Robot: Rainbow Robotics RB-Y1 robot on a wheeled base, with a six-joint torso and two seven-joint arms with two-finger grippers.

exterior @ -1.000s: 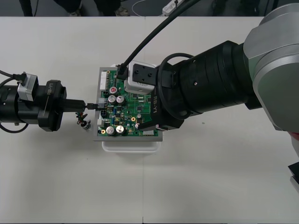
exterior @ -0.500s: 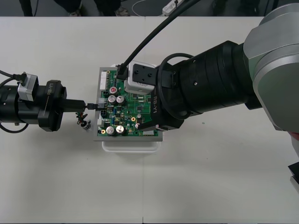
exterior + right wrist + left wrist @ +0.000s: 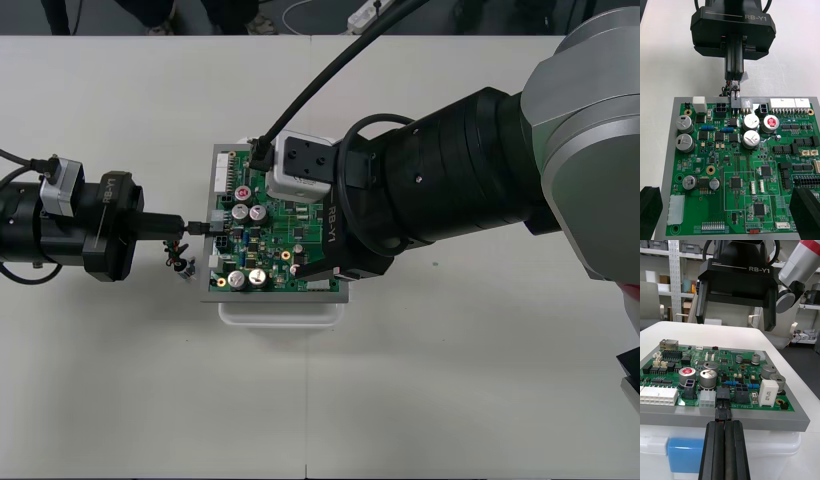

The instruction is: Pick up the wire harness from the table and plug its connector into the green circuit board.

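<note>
Green circuit board on white plastic base, mid plain light table, black left gripper left of board, clamped on small black plug at board's edge, thin harness wires beside that edge, black right gripper spread over board

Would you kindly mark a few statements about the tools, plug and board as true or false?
1. The left tool is shut on the plug. True.
2. The right tool is shut. False: the right tool is open, its fingers far apart over the board.
3. The plug is at the board's edge. True.
4. The board's base is black. False: the base is white.
</note>
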